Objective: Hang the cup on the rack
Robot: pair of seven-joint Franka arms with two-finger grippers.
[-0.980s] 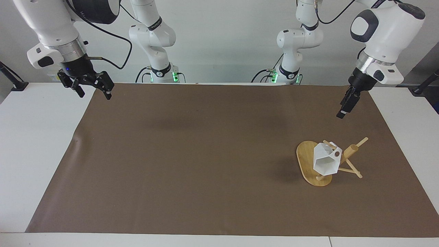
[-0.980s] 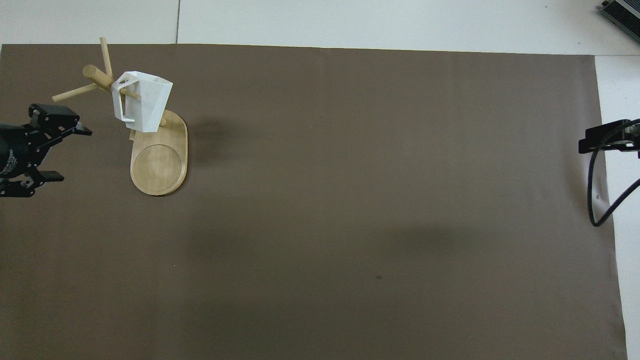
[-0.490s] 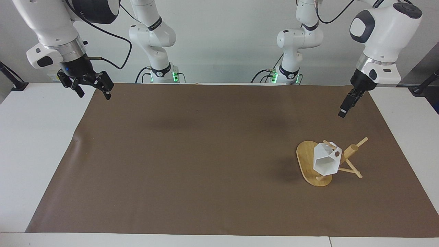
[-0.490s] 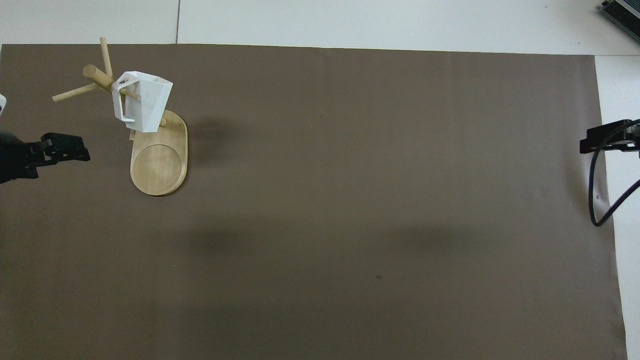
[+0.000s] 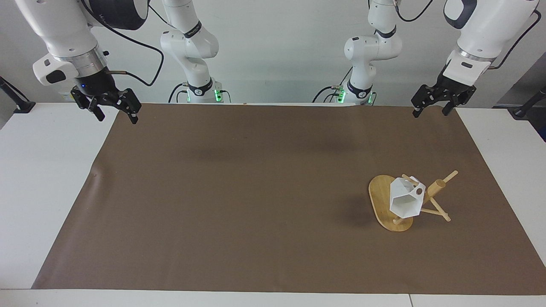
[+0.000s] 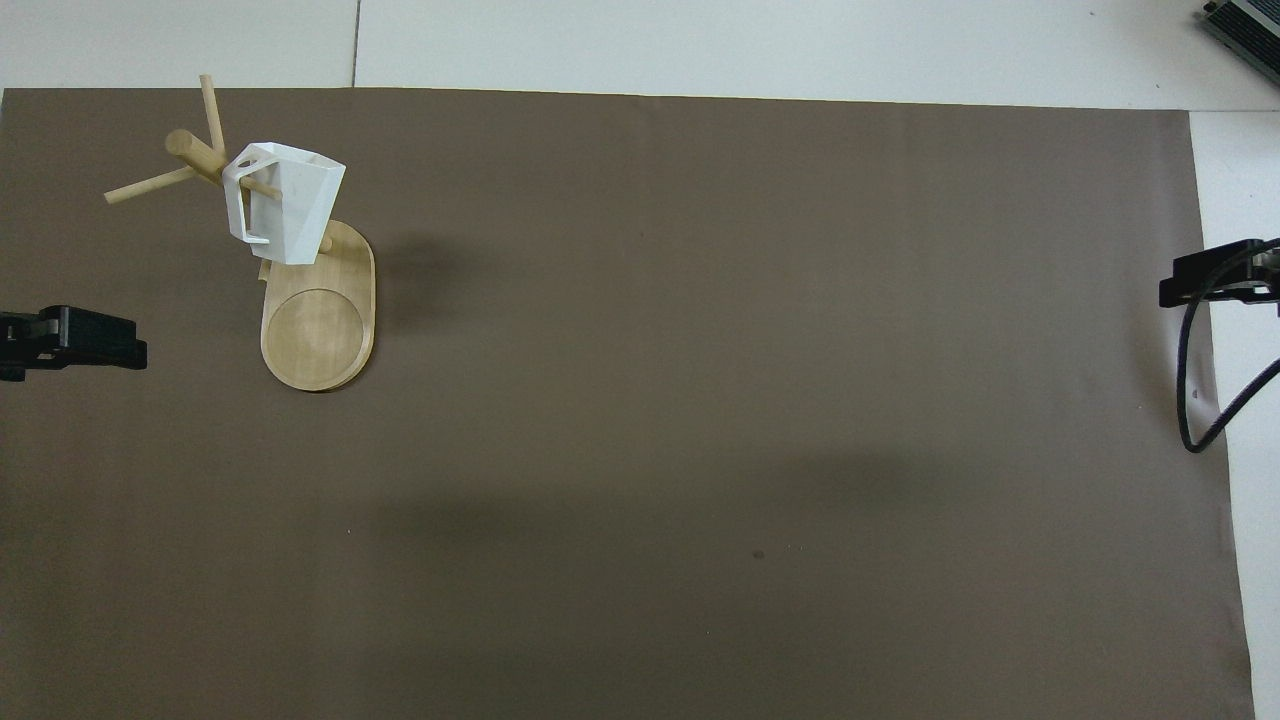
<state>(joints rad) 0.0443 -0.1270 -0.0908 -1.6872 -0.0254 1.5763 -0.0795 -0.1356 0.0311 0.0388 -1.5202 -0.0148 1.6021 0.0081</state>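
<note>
**Cup on peg, both arms up and clear — task looks done**

Step in hand, as I read it: hang is finished, right arm parked, left arm still moving back. Next move prob calls for nothing but a check that the cup sits firm; if it slips, a re-grasp by the left arm, which is the closer one.

Near to far from the robots:

- Right gripper (image 5: 114, 111): up in the air over the robots' edge of the brown mat (image 5: 239, 204), at the corner on the right arm's end. Fingers spread, nothing between them. This arm waits.
- Left gripper (image 5: 431, 107): up over the mat's robot-side edge at the left arm's corner. Fingers apart, holding nothing. Overhead view shows only its tip at the picture edge.
- Rack (image 5: 389, 209): stands on the mat toward the left arm's end, about midway between robots' edge and the farther edge. Oval base flat on mat, post up, pegs branching.
- Cup (image 5: 405, 201): on the rack, a peg through the hole in its tab handle, body tilted and hanging over the base. Touches nothing else that I can see.

Cup vs grippers: well apart from both. The left one is over the mat edge nearer the robots than the rack; the right one is at the other end of the table.
</note>
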